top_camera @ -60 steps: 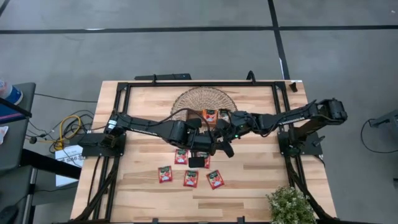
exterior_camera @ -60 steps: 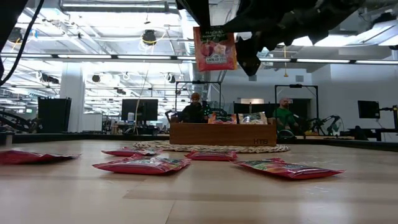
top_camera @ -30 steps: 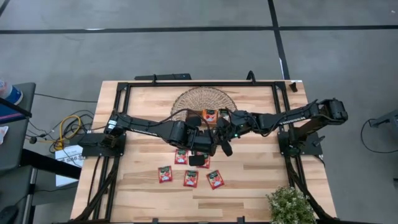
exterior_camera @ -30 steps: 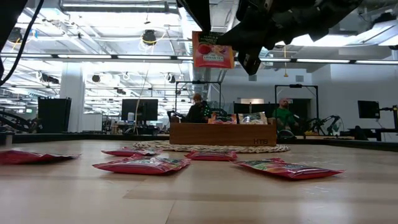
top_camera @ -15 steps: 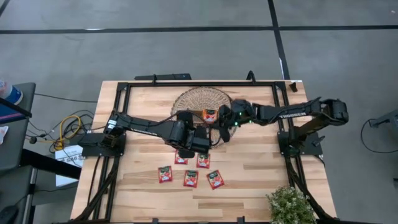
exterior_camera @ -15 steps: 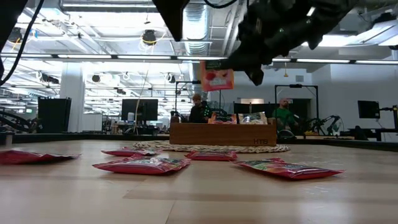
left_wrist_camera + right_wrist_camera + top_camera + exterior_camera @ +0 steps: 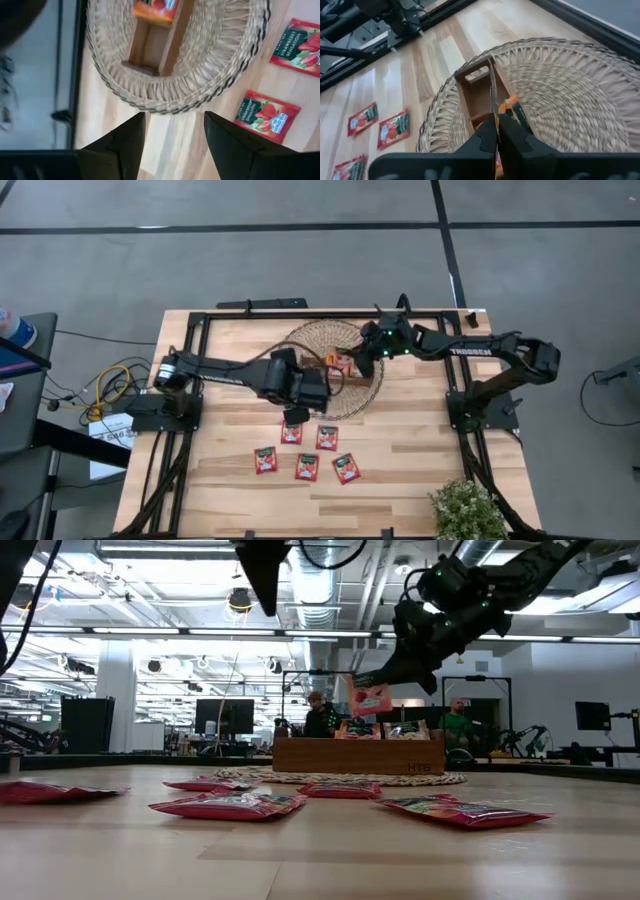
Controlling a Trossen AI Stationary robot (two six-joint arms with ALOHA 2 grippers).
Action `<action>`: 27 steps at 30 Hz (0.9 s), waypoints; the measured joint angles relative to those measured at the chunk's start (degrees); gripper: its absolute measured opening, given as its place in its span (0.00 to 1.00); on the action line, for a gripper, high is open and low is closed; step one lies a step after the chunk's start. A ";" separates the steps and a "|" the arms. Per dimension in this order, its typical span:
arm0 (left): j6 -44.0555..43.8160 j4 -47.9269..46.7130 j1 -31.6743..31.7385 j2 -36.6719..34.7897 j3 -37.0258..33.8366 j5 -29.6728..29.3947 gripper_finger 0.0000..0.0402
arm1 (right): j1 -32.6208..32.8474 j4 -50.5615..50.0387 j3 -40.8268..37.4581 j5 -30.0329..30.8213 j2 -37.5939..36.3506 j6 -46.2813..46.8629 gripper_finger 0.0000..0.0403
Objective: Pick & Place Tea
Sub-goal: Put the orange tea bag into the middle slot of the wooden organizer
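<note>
Held tea sachet (image 7: 371, 700): flat, square, red-orange with a dark label band; hangs edge-down from the right hand, just above the wooden tray.
Right hand (image 7: 496, 131): clenched on the held tea sachet, over the woven mat.
Left hand (image 7: 172, 137): released, fingers spread, holding nothing; above the counter at the mat's near edge.
Wooden tray (image 7: 335, 364): brown, with compartments, on the woven mat; sachets already stand in it.
Woven mat (image 7: 312, 339): round, pale wicker, at the back of the counter.
Loose tea sachets (image 7: 307, 467): 5 red-orange squares with fruit print and dark bands, lying flat near the counter's front, apart from the mat.
Counter (image 7: 410, 460): light wood planks.
</note>
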 joint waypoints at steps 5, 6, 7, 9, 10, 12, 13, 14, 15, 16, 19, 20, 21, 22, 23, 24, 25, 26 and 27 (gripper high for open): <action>-2.03 12.18 2.29 -7.21 -11.43 4.44 0.49 | 0.31 0.61 0.02 0.33 1.95 -2.50 0.00; -2.57 14.72 2.59 -8.87 -14.04 5.06 0.49 | 0.40 0.79 0.02 0.73 2.39 -2.72 0.00; -3.12 17.21 2.90 -10.50 -16.67 5.48 0.49 | 0.40 1.29 0.03 1.21 2.82 -3.30 0.00; -4.98 21.58 3.13 -13.55 -21.95 6.62 0.49 | 0.54 1.59 0.07 1.56 3.60 -3.61 0.00; -5.97 23.49 3.28 -15.02 -24.39 7.09 0.49 | 0.80 2.48 0.07 1.81 4.27 -3.63 0.00; -7.73 26.36 3.34 -17.74 -28.50 8.31 0.49 | 1.64 3.61 0.03 3.11 5.43 -3.92 0.00; -8.45 27.62 3.34 -18.90 -30.15 8.78 0.49 | 2.29 5.08 0.02 4.30 6.13 -4.04 0.00; -9.19 28.85 3.34 -20.19 -31.85 9.25 0.49 | 2.91 6.58 0.03 5.35 6.83 -4.02 0.00; -9.83 29.62 3.34 -20.97 -33.25 9.37 0.49 | 3.56 7.76 0.04 6.08 7.50 -4.02 0.00; -10.20 30.43 3.34 -21.74 -34.46 9.37 0.49 | 4.15 8.86 0.05 6.84 8.21 -4.03 0.00; -10.23 32.30 3.34 -24.33 -37.98 9.50 0.49 | 5.66 9.22 0.09 11.06 9.82 -4.05 0.00; -10.11 33.55 3.34 -25.35 -39.13 9.51 0.49 | 6.07 8.91 0.09 12.12 10.20 -4.03 0.00; -9.99 35.00 3.34 -26.20 -40.38 9.72 0.49 | 6.26 8.51 0.02 12.19 10.24 -4.03 0.00; -9.78 36.41 3.44 -27.04 -41.67 10.00 0.49 | 6.43 8.61 -0.02 12.27 10.22 -4.03 0.00; -9.53 37.69 3.51 -28.17 -43.10 10.34 0.49 | 6.43 8.73 0.07 12.52 10.19 -4.03 0.00; -9.34 39.23 3.57 -29.34 -44.60 10.55 0.49 | 6.43 8.64 0.09 12.94 10.14 -4.03 0.00; -9.02 41.13 3.63 -30.54 -46.03 10.81 0.49 | 6.43 8.31 0.09 13.35 10.13 -3.97 0.00; -8.69 43.23 3.73 -31.88 -47.55 11.19 0.49 | 6.42 7.77 0.08 13.57 10.11 -3.75 0.00; -8.51 44.97 3.84 -33.22 -49.09 11.61 0.49 | 6.41 7.19 0.07 13.61 10.00 -3.77 0.00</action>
